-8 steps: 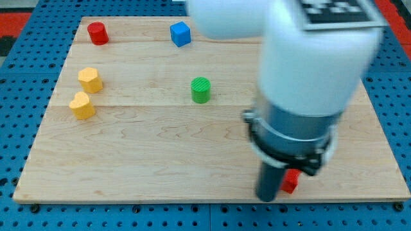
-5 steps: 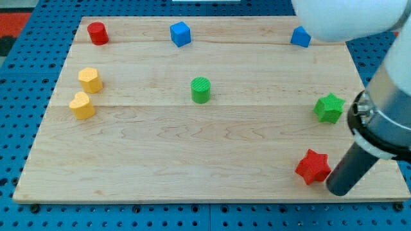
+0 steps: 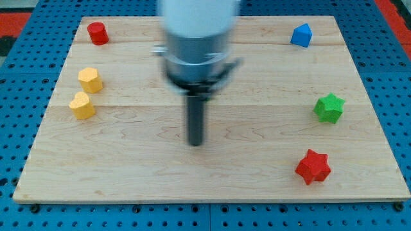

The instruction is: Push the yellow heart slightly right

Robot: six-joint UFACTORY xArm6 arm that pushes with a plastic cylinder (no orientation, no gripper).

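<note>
Over at the wooden board's (image 3: pixel 128 173) nine o'clock edge, the yellow heart-shaped block (image 3: pixel 82 105) is sitting just below the yellow hexagonal block (image 3: pixel 90 79), nearly touching it, with the red cylinder block (image 3: pixel 97 33) up at eleven. Near centre, my tip (image 3: pixel 195 142) is blurring, well apart from the heart at its three o'clock side; being a bare rod, it is grasping nothing. The risk: arriving from this side, it may shove the heart left or clip the hexagon instead of getting behind.
</note>
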